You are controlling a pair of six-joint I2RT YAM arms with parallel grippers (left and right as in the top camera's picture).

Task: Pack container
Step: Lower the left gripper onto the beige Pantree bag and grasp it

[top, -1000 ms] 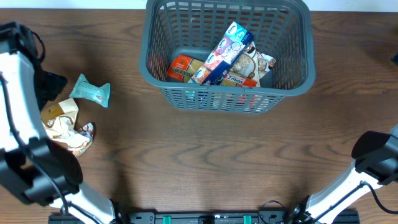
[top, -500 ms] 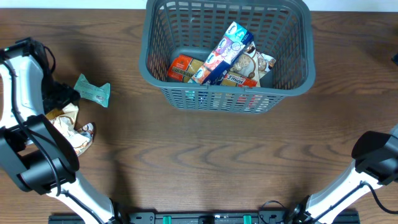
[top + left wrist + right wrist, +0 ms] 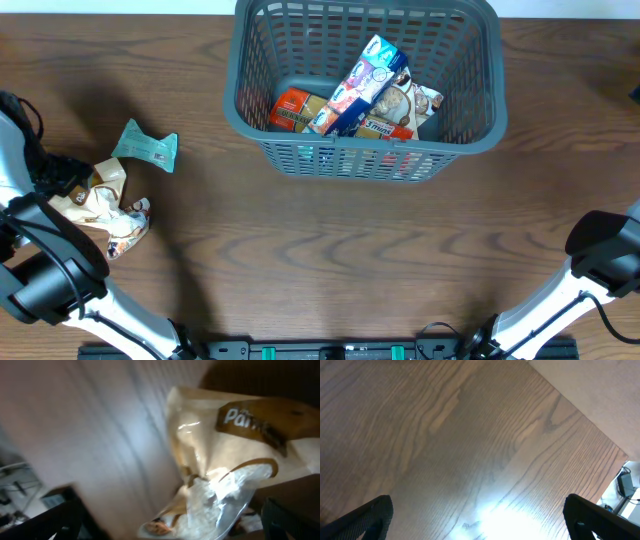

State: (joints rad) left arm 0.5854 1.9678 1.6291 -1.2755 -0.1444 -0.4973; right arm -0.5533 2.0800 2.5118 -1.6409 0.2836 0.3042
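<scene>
At the near right edge of the desk (image 3: 330,250), the right arm (image 3: 603,250) sits high and well apart from everything else. Its wrist view shows the right pincer (image 3: 480,520) spread wide, with one dark fingertip (image 3: 362,520) in each lower corner and only bare wood grain between them.

On the near left, the left arm (image 3: 35,265) reaches along the desk edge to a crumpled cream and brown packet (image 3: 100,200). The left pincer (image 3: 170,522) is also spread wide. Its two dark fingers (image 3: 55,520) stand on either side of the packet, whose shiny clear end lies between them. The view is blurred, so I cannot tell whether either finger touches the wrapper, but the jaws are not closed on it.

Just beyond that packet, and slightly to its right, a small teal packet (image 3: 147,147) lies flat on the wood.

Farthest away, at the back middle of the desk, stands the grey basket (image 3: 290,155), upright. It already holds several items. A blue and white packet (image 3: 362,85) leans diagonally on top, an orange packet (image 3: 292,108) lies at its left, and a pale bag (image 3: 415,100) and a red and white packet (image 3: 388,129) lie at its right.
</scene>
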